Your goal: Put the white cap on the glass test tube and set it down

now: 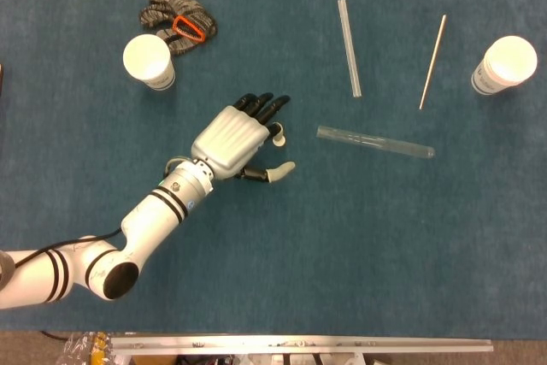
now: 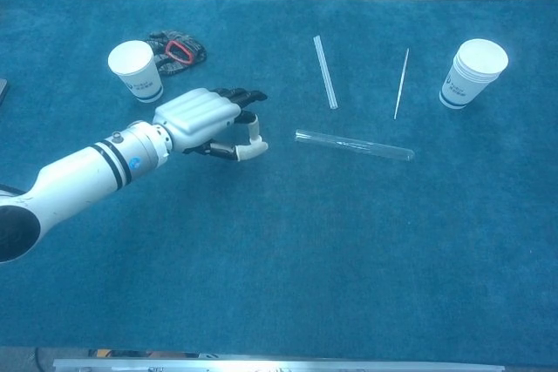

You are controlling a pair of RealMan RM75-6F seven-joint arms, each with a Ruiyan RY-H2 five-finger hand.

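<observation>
The glass test tube (image 1: 374, 142) lies flat on the blue cloth right of centre, also seen as the test tube (image 2: 353, 145) in the chest view. My left hand (image 1: 239, 137) is at table level, palm down just left of the tube's open end, a short gap away. In the chest view the left hand (image 2: 209, 121) has its pale-tipped thumb and one pale-tipped finger meeting at the tips. A small white cap shows at those tips, and the palm side is hidden. My right hand is out of both views.
A clear straw-like tube (image 1: 349, 47) and a thin wooden stick (image 1: 432, 61) lie beyond the test tube. Paper cups stand at the far left (image 1: 149, 61) and far right (image 1: 505, 65). A dark bundle with an orange clip (image 1: 179, 22) sits behind the left cup.
</observation>
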